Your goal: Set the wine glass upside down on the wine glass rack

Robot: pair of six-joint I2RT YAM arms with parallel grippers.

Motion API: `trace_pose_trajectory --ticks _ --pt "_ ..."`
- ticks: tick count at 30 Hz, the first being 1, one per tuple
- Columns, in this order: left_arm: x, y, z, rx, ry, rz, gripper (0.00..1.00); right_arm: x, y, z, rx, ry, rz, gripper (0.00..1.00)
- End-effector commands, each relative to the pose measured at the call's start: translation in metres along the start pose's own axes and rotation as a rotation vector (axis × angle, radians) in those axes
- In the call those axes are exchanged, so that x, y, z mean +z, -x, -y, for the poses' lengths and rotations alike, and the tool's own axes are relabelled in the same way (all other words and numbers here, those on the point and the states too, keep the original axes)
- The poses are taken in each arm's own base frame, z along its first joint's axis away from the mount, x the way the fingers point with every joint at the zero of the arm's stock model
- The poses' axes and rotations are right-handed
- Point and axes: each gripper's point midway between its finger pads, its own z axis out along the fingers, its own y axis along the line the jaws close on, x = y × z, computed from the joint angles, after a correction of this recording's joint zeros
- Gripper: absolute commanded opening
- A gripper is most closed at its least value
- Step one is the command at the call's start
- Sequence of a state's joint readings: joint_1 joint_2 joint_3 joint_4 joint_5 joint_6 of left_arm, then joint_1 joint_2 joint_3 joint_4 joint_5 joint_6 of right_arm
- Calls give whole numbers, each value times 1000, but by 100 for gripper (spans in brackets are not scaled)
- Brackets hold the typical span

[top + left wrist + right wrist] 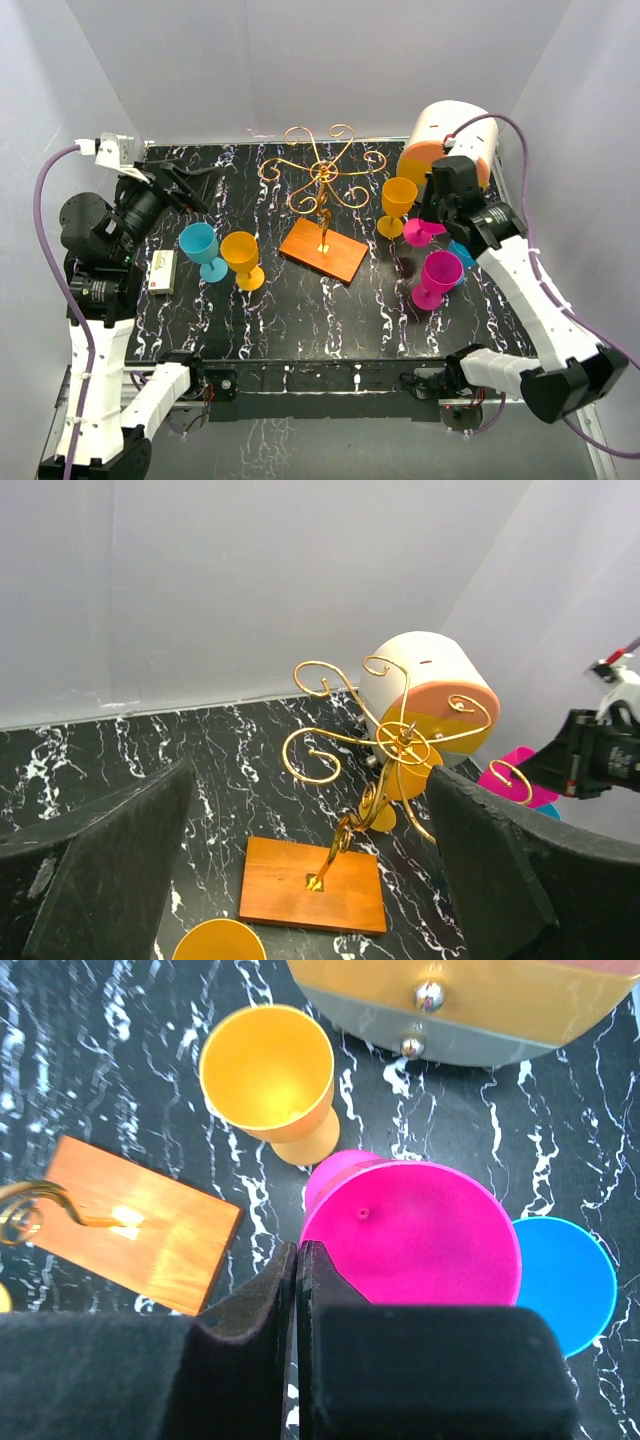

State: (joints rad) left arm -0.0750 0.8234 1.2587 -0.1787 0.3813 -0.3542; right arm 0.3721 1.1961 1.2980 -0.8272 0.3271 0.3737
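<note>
The wine glass rack [322, 175], gold wire scrolls on an orange wooden base [323, 250], stands mid-table. A pink wine glass [420, 232] lies tilted just right of it, its open mouth [410, 1235] facing the right wrist camera. My right gripper [298, 1250] is shut, fingers pressed together at the left edge of that mouth, with the thin rim between them. My left gripper [310, 880] is wide open at the back left, facing the rack [400, 745] from a distance and holding nothing.
Upright glasses stand around: yellow [397, 205] beside the rack, another pink [438, 278] at the right, blue [201, 250] and yellow [243, 258] at the left. A blue glass stands by the pink one. A white-and-orange drum [450, 140] fills the back right corner.
</note>
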Motion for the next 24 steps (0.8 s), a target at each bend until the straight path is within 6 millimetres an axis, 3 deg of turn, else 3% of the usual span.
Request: trace_pose_trajectory --ticks 1,9,15,20,24 --pt "-10 21 16 38 -57 96 99 -40 47 -3 97 53 169 0" --pt "-12 31 15 -57 -30 151 98 -95 71 4 132 94 218 0" --pt "-5 36 -7 -153 113 128 98 -155 109 2 218 242 450 0" --pt "1 43 15 -280 9 121 98 -214 136 -4 323 432 665 0" --pt "7 36 35 -419 -101 65 96 -248 142 -16 370 598 746 0"
